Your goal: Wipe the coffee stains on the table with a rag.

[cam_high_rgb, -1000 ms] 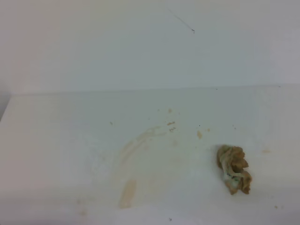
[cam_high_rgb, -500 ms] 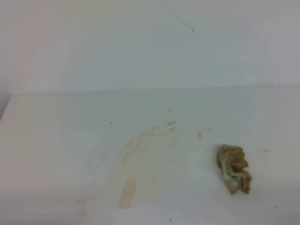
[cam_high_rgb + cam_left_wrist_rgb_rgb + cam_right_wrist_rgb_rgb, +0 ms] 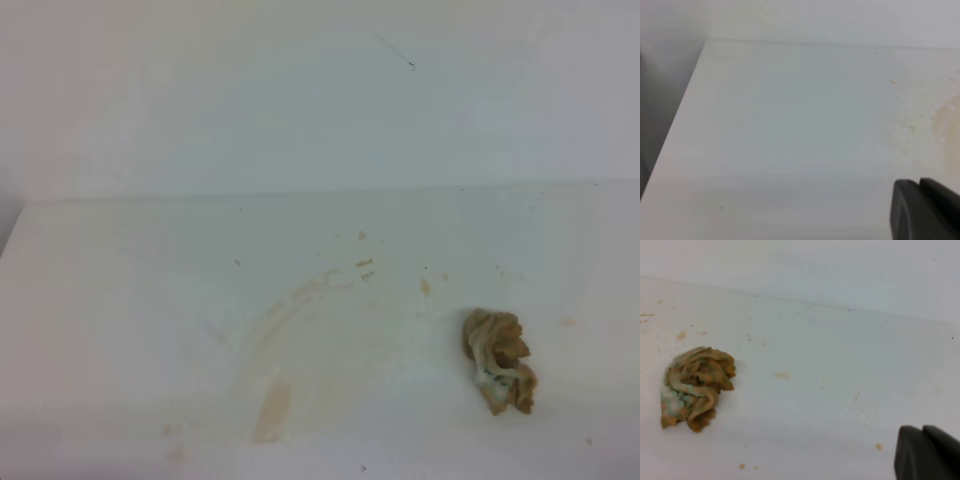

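Note:
The rag [image 3: 500, 361] lies wadded on the white table [image 3: 120, 300] at the right front, brown-stained with pale greenish folds. The right wrist view has the rag [image 3: 694, 388] at its left. The coffee stains [image 3: 288, 325] form a faint tan curved smear mid-table, ending in a darker streak [image 3: 272, 411] near the front edge. A pale tan patch of the coffee stains [image 3: 946, 120] also shows at the right of the left wrist view. No arm appears in the exterior high view. My left gripper [image 3: 919, 183] and right gripper [image 3: 922, 429] show as dark fingers pressed together, shut, holding nothing, well apart from the rag.
Small brown droplets [image 3: 426, 287] dot the table between the smear and the rag, and one more spot [image 3: 782, 375] lies to the rag's right. The white wall [image 3: 300, 100] rises behind the table. The table's left edge [image 3: 675, 125] drops off to a dark gap.

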Robot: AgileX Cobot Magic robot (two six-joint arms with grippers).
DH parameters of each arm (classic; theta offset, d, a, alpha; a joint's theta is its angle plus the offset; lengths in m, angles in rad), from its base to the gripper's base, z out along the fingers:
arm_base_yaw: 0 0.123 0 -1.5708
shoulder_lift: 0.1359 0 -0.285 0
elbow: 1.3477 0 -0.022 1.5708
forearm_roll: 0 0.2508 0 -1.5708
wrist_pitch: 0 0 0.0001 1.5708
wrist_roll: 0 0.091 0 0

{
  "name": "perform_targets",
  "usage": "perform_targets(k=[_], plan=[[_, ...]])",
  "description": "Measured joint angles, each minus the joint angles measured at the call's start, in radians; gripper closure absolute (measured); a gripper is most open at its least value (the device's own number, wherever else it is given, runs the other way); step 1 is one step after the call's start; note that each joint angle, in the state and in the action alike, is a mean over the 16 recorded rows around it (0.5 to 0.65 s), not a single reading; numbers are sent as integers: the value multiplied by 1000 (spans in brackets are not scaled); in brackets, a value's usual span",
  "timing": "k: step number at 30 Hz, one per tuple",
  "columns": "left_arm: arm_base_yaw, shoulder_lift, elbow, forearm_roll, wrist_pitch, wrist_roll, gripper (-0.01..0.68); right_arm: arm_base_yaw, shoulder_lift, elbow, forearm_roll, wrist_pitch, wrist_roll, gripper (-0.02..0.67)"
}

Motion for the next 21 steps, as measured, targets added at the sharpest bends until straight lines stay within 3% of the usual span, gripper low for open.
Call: perform_targets(k=[21], plan=[[0,0,-5,0,1,0,675,0,0,0,0,1,0,652]])
